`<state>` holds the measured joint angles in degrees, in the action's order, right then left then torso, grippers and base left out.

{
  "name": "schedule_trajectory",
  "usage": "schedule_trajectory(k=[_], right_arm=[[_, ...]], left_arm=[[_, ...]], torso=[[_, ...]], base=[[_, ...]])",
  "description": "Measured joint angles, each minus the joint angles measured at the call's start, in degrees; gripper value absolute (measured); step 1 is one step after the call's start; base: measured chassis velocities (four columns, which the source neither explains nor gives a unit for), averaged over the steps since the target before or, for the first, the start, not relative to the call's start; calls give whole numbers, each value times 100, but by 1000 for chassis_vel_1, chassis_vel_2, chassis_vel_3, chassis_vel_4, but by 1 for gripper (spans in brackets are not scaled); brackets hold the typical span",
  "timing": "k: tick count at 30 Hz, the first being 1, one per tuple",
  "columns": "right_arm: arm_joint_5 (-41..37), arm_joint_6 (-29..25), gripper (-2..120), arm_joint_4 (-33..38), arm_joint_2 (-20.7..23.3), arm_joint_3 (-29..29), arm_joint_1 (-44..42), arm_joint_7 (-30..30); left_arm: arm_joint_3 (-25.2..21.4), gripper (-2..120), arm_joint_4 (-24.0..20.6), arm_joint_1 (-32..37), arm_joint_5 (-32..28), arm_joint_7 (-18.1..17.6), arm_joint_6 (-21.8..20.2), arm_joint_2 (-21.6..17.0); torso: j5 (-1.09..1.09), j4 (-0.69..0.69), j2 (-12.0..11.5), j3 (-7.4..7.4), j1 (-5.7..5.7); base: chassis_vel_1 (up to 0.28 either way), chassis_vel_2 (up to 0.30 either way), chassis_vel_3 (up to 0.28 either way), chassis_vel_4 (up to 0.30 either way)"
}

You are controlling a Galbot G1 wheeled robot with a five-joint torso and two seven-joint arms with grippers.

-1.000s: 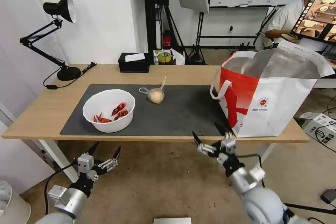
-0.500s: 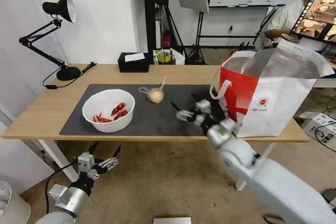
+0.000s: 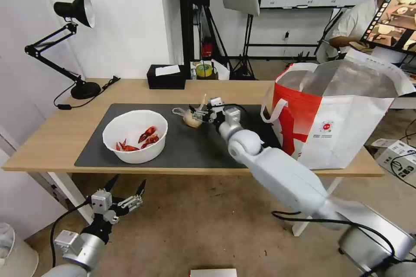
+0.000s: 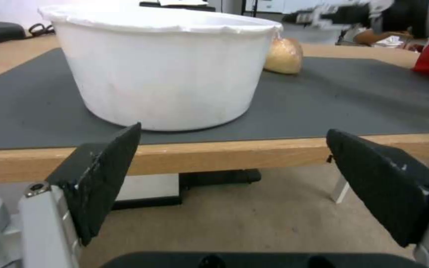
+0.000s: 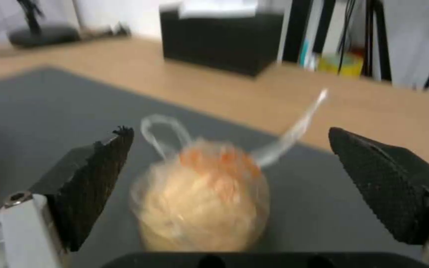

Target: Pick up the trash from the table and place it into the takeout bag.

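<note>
Grey mat, knotted clear bag

Knotted clear bag with a beige ball inside lay on the dark grey mat of the table, directly ahead of the wide-open right gripper, between its two fingers, loop and tail upward. White bowl of red shells stood upright, just beyond the open left gripper. Takeout bag, white with red panel, stood open behind the right arm.
</note>
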<state>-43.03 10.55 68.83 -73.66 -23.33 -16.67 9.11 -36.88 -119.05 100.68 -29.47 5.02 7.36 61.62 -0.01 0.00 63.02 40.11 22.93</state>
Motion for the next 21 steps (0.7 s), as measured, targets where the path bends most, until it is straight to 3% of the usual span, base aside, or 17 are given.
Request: schedule_trajectory(k=[9, 21], right_arm=[[-11, 277, 100, -980, -609, -28, 425, -328], [159, 587, 100, -1495, -896, -97, 589, -568]], left_arm=[[14, 100, -6, -3, 2, 3, 10, 23], [10, 100, -20, -10, -14, 12, 20, 5]], torso=[[0, 1, 0, -1, 0], [1, 0, 0, -1, -1]], base=[[0, 0, 0, 0], [0, 0, 0, 0]])
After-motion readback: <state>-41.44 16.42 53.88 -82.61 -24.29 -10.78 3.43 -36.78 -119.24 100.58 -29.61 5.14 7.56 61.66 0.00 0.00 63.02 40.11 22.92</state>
